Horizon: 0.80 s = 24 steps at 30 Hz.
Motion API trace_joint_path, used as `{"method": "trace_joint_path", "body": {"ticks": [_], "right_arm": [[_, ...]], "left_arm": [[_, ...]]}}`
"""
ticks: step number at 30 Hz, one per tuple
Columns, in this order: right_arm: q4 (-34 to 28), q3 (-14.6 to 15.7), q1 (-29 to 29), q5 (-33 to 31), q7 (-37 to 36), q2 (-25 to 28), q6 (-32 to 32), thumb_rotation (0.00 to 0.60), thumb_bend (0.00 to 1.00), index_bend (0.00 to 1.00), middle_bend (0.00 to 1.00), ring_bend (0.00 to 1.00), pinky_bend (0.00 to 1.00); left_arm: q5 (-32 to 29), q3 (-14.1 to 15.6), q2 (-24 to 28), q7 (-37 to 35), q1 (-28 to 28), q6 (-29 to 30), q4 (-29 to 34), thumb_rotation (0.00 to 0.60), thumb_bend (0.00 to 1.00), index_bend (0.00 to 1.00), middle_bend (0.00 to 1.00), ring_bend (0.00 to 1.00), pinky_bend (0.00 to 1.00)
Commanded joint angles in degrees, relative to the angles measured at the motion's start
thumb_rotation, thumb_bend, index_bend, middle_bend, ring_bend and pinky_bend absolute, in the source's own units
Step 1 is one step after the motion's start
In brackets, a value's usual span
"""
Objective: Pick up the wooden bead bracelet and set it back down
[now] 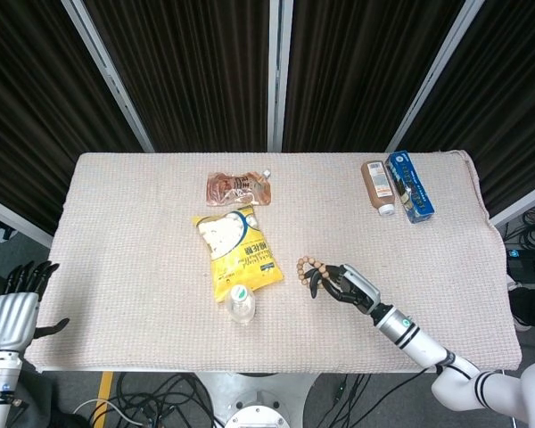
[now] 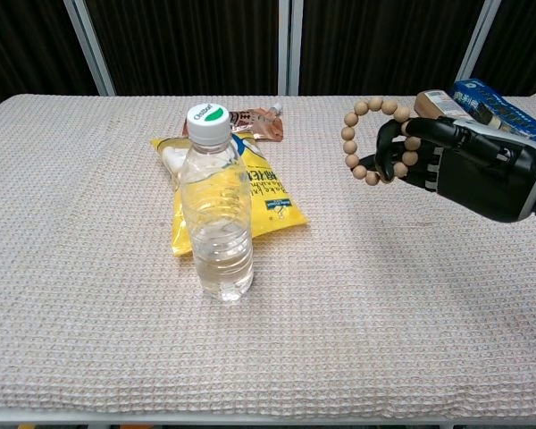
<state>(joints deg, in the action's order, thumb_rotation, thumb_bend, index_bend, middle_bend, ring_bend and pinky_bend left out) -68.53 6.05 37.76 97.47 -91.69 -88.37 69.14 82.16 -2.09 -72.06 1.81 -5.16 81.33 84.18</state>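
The right hand (image 2: 464, 170) holds the wooden bead bracelet (image 2: 373, 141) hooked over its curled dark fingers (image 2: 389, 152), the loop standing upright and clear of the table (image 2: 89, 295), so the lift half of the task looks done and the step in hand is the setting down. In the head view the bracelet (image 1: 309, 273) hangs in the middle of the cloth, right of the yellow snack bag (image 1: 239, 254) and the water bottle (image 1: 241, 304), and apart from both. To do this well, I would lower the wrist straight down over the bare cloth beneath it until the lowest beads rest on the weave, and only then uncurl the fingers (a loop dropped from height may roll or bounce, and beads catch on a finger that opens too slowly). Because the fingers pass through the ring, they should slide out toward the right, along the arm's own line, rather than lift, or the bracelet may come up with them. The landing spot should stay right of the bag's corner. The left hand (image 1: 13, 308) waits off the near left edge of the table, fingers apart and holding nothing. At the far right lie a brown bottle (image 1: 377, 188) and a blue carton (image 1: 409, 185), well away.
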Motion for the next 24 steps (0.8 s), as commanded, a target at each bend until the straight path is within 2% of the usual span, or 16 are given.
{"method": "trace_joint_path", "body": {"ticks": [1, 3, 5, 8, 10, 14, 18, 22, 24], "right_arm": [[0.26, 0.16, 0.09, -0.04, 1.18, -0.3, -0.55, 0.332, 0.62, 0.51, 0.58, 0.25, 0.0], [0.31, 0.08, 0.15, -0.18, 1.98, -0.4, -0.81, 0.333, 0.77, 0.51, 0.58, 0.26, 0.0], [0.15, -0.02, 0.19, -0.25, 1.84, -0.43, -0.72, 0.335, 0.85, 0.52, 0.58, 0.26, 0.0], [0.3, -0.22, 0.17, -0.41, 2.13, -0.56, -0.58, 0.347, 0.89, 0.51, 0.58, 0.26, 0.0], [0.39, -0.25, 0.24, -0.45, 2.44, -0.59, -0.71, 0.37, 0.88, 0.51, 0.58, 0.26, 0.0], [0.62, -0.05, 0.44, -0.37, 2.76, -0.74, -1.23, 0.382, 0.76, 0.5, 0.58, 0.25, 0.0], [1.08, 0.14, 0.68, -0.18, 3.27, -1.0, -1.65, 0.416, 0.72, 0.49, 0.58, 0.25, 0.0], [1.39, 0.18, 0.76, 0.08, 3.43, -1.31, -1.34, 0.543, 0.71, 0.49, 0.58, 0.25, 0.0], [1.55, 0.23, 0.78, 0.26, 3.27, -1.48, -1.1, 0.589, 0.74, 0.49, 0.57, 0.25, 0.0]], "left_arm": [[-0.07, 0.01, -0.01, -0.01, -0.02, -0.09, -0.07, 0.6, 0.0, 0.13, 0.08, 0.0, 0.0], [-0.18, 0.0, -0.02, 0.02, -0.06, -0.23, -0.11, 0.6, 0.0, 0.13, 0.08, 0.0, 0.0], [-0.26, 0.01, 0.01, 0.01, -0.08, -0.33, -0.03, 0.6, 0.0, 0.13, 0.08, 0.0, 0.0], [-0.33, 0.02, 0.0, 0.0, -0.09, -0.41, -0.03, 0.6, 0.0, 0.13, 0.08, 0.0, 0.0], [-0.45, 0.0, -0.02, 0.0, -0.07, -0.43, -0.05, 0.6, 0.0, 0.13, 0.08, 0.0, 0.0], [-0.62, 0.01, 0.0, 0.09, -0.1, -0.61, 0.03, 0.6, 0.0, 0.13, 0.08, 0.0, 0.0], [-0.83, 0.02, 0.08, 0.19, -0.17, -0.91, 0.1, 0.6, 0.0, 0.13, 0.08, 0.0, 0.0], [-0.94, 0.01, 0.06, 0.11, -0.17, -0.99, 0.07, 0.6, 0.0, 0.13, 0.08, 0.0, 0.0], [-0.98, 0.05, 0.06, 0.2, -0.2, -1.11, 0.11, 0.6, 0.0, 0.13, 0.08, 0.0, 0.0]]}}
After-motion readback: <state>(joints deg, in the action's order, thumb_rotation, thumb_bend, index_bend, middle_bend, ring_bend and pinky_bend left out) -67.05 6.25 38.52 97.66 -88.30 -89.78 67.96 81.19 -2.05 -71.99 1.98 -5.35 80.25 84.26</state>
